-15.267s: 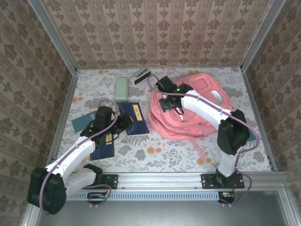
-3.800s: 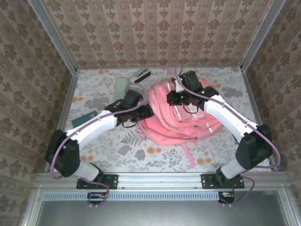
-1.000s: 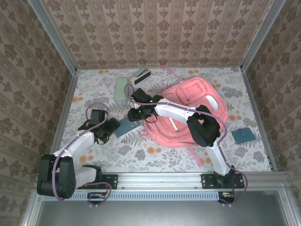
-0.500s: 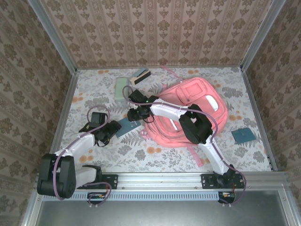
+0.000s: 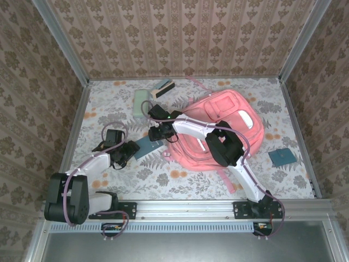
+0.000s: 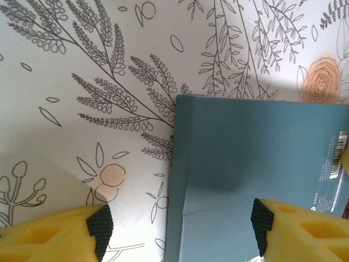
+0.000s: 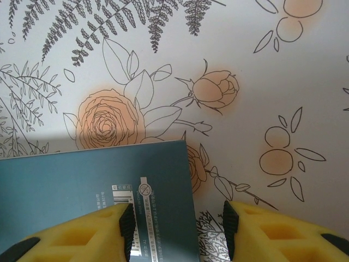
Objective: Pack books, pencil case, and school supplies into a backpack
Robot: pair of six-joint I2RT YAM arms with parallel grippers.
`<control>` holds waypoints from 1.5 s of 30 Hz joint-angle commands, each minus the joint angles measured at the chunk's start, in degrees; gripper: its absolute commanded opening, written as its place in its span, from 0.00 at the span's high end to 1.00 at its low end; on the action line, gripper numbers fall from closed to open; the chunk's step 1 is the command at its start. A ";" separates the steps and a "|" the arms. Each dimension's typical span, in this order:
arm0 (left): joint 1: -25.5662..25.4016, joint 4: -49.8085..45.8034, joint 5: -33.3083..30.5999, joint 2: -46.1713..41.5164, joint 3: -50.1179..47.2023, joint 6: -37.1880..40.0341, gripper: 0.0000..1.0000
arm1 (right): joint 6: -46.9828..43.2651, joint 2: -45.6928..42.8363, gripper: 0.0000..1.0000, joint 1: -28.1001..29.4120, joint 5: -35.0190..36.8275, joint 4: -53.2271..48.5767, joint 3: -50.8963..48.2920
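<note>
Nearest the arm bases, a pink strap (image 5: 229, 183) trails from the pink backpack (image 5: 218, 106) toward the near edge of the flowered table (image 5: 103, 112). A second teal booklet (image 5: 282, 157) lies flat by the right rim, well apart from both grippers.

A little farther in, left of centre, the left gripper (image 5: 126, 152) sits low at the near-left side of the teal booklet (image 5: 146, 146), which lies flat on the cloth just left of the backpack. The left wrist camera shows the jaws apart. One yellow finger (image 6: 100, 226) is over bare cloth and the other over the booklet (image 6: 256, 164), whose edge runs between them.

The right arm stretches across the backpack to the booklet's far side, where the right gripper (image 5: 155, 135) hangs with its jaws likewise apart. Seen from the right wrist, the barcoded end of the booklet (image 7: 92, 185) lies under one finger (image 7: 128, 221), with flowered cloth under the other.

The backpack itself lies across the right half of the table. Beyond it, toward the far wall, rest the mint-green pencil case (image 5: 142, 101), the teal-and-dark stapler-like block (image 5: 164, 87) near it to the right, and a thin pink strap (image 5: 194, 82).
</note>
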 commanded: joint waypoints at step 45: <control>-3.27 17.94 11.91 -3.91 -2.57 0.02 0.46 | 3.60 -0.33 0.58 4.75 -11.26 -0.31 -3.29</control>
